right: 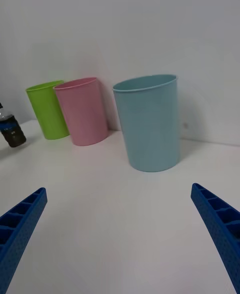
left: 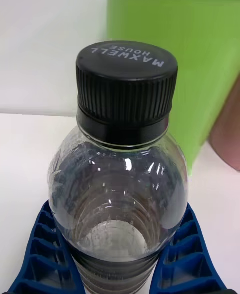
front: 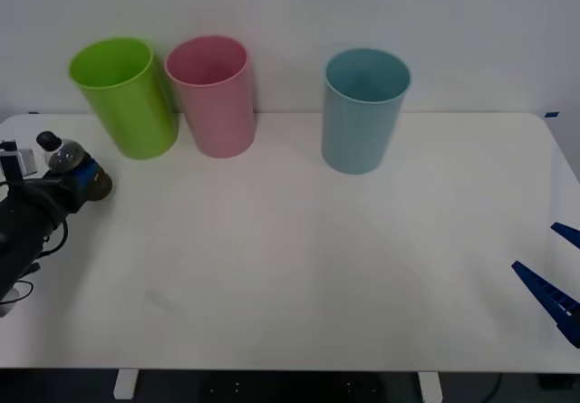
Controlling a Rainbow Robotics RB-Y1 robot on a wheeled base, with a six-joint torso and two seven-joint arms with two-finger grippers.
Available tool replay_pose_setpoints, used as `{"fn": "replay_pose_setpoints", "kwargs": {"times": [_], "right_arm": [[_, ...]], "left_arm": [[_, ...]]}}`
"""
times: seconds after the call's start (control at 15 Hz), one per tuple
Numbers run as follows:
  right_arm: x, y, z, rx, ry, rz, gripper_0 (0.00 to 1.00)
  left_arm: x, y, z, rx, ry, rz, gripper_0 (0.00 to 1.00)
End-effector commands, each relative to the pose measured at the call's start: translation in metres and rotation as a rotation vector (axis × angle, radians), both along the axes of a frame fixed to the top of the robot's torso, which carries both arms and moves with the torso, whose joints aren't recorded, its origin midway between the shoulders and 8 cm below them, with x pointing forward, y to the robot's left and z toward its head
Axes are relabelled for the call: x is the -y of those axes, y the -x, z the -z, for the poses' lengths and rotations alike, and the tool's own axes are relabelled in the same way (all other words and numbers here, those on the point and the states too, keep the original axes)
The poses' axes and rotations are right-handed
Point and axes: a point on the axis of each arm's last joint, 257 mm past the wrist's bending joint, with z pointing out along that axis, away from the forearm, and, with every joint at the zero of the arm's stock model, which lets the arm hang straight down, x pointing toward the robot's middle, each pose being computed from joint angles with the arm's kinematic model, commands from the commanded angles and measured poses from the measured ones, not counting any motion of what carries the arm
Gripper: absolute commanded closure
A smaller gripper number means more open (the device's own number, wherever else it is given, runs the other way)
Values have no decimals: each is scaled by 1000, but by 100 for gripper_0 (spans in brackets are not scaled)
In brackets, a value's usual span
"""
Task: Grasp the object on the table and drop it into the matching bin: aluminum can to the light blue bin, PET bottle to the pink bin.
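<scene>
The PET bottle [front: 63, 157], small with a dark body, clear shoulder and black cap, is held tilted above the table's [front: 299, 267] far left edge, in front of the lime green bin. My left gripper [front: 86, 178] is shut on its body; in the left wrist view the blue fingers [left: 45, 244] press both sides of the bottle [left: 125, 174]. The pink bin [front: 216, 100] stands at the back, right of the green one. Farther right stands the light blue bin [front: 362, 113]. My right gripper [front: 557, 272] hangs open at the table's right edge, its fingers [right: 22, 214] wide apart.
The lime green bin [front: 127, 95] stands beside the pink bin and just behind the bottle. All three bins line the back edge by the white wall. Bare white tabletop stretches across the middle and front.
</scene>
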Motion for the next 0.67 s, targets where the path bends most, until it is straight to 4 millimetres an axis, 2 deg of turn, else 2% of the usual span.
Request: {"fn": "replay_pose_setpoints", "kwargs": {"times": [0.07, 0.53, 0.67], "right_arm": [[0, 0, 0, 0, 0, 0, 0], [0, 0, 0, 0, 0, 0, 0], [0, 0, 0, 0, 0, 0, 0]], "left_arm": [[11, 11, -18, 49, 3, 44, 100], [39, 49, -72, 177, 25, 135, 100], [48, 63, -93, 220, 38, 159, 100]]}}
